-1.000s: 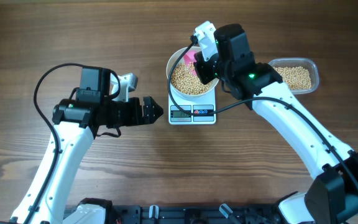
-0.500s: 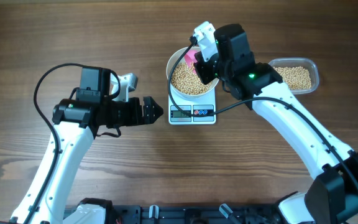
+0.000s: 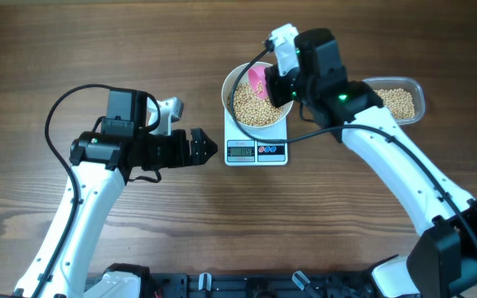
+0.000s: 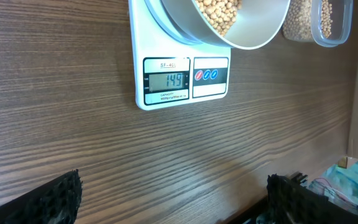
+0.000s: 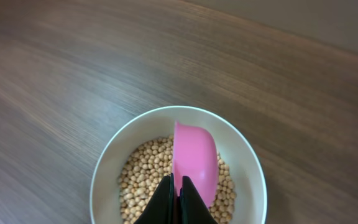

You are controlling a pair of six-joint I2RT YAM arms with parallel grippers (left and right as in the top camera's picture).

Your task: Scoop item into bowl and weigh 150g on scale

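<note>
Desk (image 3: 73, 50) wood spreads wide under me, and the work is bunched at its far middle. The small white kitchen scale (image 3: 256, 161) stands there with the round white bowl (image 5: 143, 127) sitting square on its platform and overhanging the edges. The clear tub (image 3: 421, 98) of spare stock rests on the desk to my right of the scale, apart from it. My left gripper (image 3: 212, 149) hangs near the scale's left side without touching it, fingers spread wide and empty. I judge it is best held off, since a nudge to the platform would spoil the reading. My right gripper (image 5: 176, 186) is clamped tight on the handle of the pink scoop (image 5: 194, 155), which hovers over the bowl with its back toward my wrist camera, so I cannot tell whether anything remains inside it. The soybeans (image 5: 143, 174) are heaped in the bowl, well up its wall. The display (image 4: 174, 80) reads 149, one short of target, so I take this as the final top-up. That calls for a slow tilt that lets beans roll out a few at a time, then a pause for the digits to settle. The scoop should stay clear of the rim and the heap, because its weight would falsify the count.
</note>
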